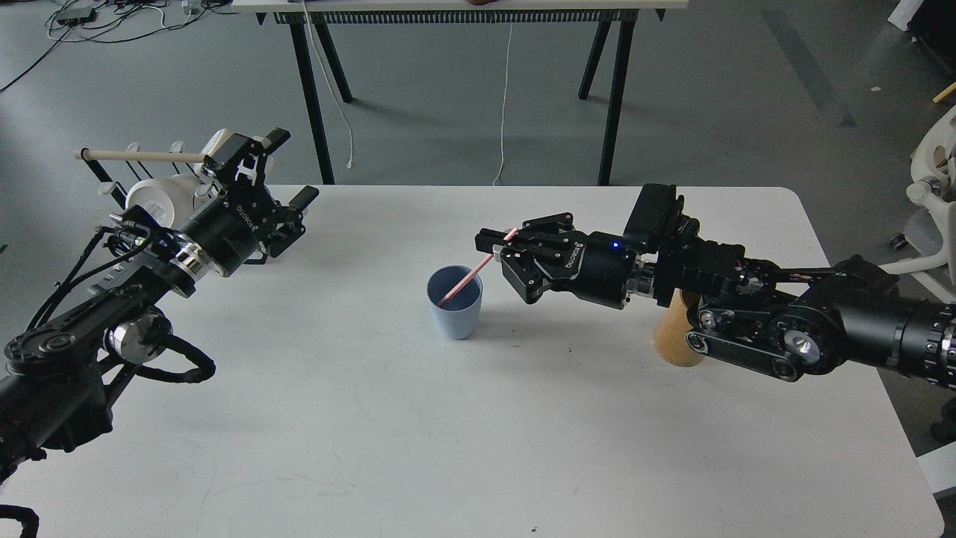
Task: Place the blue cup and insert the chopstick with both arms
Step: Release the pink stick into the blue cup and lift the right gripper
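Observation:
The blue cup (pixel 455 302) stands upright near the middle of the white table (pixel 448 433). My right gripper (pixel 499 245) is just right of and above the cup, opening around the upper end of a pink chopstick (pixel 464 280). The chopstick slants down to the left with its lower end inside the cup. My left gripper (pixel 287 173) is open and empty at the far left of the table, next to the rack, well away from the cup.
A tan wooden cylinder (pixel 676 336) stands right of the cup, partly hidden behind my right arm. A black wire rack with a pale wooden rod (pixel 138 156) and white mugs (pixel 153 198) sits at the table's back left corner.

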`<action>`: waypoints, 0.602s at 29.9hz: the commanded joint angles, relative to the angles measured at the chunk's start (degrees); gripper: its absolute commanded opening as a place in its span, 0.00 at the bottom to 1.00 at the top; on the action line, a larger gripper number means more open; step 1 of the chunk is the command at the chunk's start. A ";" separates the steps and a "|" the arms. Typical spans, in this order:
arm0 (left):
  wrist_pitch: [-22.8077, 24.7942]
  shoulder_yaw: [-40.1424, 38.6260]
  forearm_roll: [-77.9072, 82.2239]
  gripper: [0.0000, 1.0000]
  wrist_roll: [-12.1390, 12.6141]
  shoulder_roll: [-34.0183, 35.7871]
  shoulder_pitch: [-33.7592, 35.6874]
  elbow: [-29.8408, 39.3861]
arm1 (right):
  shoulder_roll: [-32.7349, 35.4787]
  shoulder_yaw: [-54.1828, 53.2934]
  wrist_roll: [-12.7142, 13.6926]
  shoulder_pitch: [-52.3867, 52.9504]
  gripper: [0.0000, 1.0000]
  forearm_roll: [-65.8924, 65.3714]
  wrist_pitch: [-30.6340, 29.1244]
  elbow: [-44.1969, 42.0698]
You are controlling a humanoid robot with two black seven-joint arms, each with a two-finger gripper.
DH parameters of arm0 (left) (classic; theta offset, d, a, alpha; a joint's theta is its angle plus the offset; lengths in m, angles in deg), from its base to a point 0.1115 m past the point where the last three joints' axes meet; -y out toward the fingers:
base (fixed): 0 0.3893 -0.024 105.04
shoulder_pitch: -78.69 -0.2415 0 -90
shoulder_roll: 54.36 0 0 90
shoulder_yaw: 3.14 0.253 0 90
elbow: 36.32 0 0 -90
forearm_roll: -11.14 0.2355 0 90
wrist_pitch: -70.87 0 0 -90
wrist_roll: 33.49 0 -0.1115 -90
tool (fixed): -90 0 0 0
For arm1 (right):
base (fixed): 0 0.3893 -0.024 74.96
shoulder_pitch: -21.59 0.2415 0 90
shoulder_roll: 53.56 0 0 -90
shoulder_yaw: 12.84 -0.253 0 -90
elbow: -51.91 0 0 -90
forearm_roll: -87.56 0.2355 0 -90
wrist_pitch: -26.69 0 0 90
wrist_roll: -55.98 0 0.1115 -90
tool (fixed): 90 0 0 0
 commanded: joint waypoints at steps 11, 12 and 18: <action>0.00 -0.09 0.00 0.99 0.00 0.00 0.08 0.00 | 2.88 -6.53 -0.01 0.18 0.90 7.05 0.00 6.38; 0.00 -0.09 0.00 0.99 0.00 0.00 0.17 0.00 | 4.11 -7.85 -0.01 0.61 0.91 9.68 0.00 7.52; 0.00 -0.79 -0.09 0.99 0.00 -0.09 0.08 0.00 | 10.08 -16.38 -0.01 2.11 0.91 31.73 0.00 9.99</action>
